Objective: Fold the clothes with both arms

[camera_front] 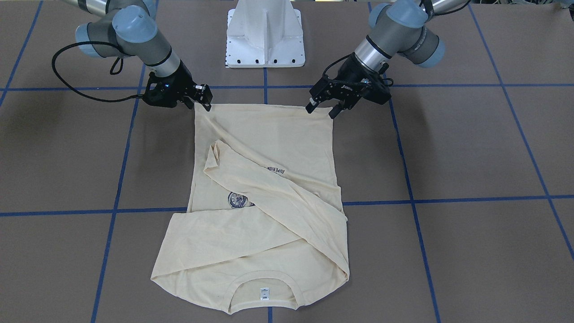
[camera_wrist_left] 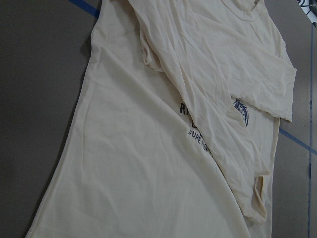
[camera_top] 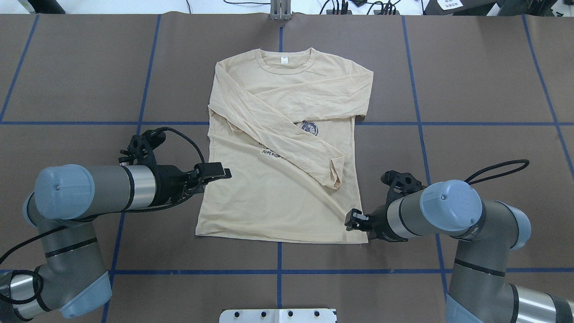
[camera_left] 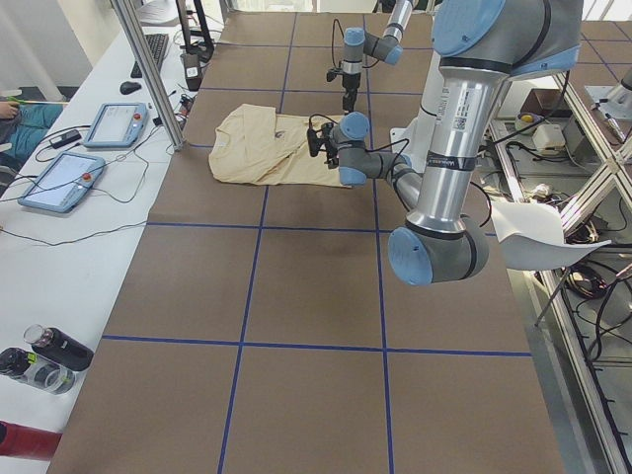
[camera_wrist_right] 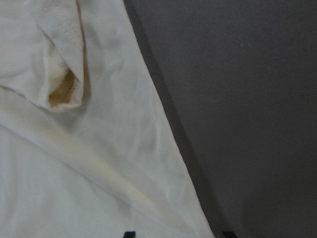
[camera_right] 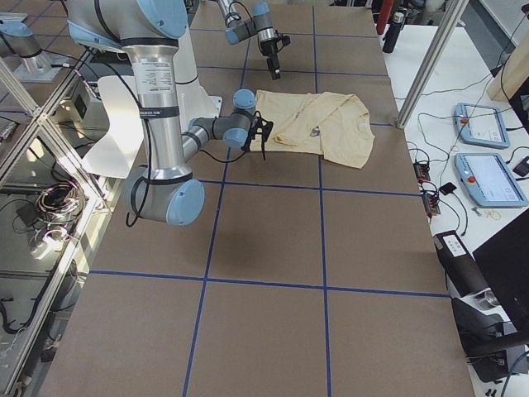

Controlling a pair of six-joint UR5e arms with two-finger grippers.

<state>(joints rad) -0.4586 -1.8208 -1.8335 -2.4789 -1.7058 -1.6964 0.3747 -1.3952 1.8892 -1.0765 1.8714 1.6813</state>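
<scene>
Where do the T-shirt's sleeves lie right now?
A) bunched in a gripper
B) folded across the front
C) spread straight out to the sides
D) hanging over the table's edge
B: in the overhead view both sleeves lie crossed over the front of the T-shirt, one running diagonally past the print.

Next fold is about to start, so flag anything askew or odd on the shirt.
One sleeve lies slantwise across the front of the T-shirt, hiding part of the navy print, while the other sleeve lies nearly level. Uneven, not damaged; the hem lies flat.
</scene>
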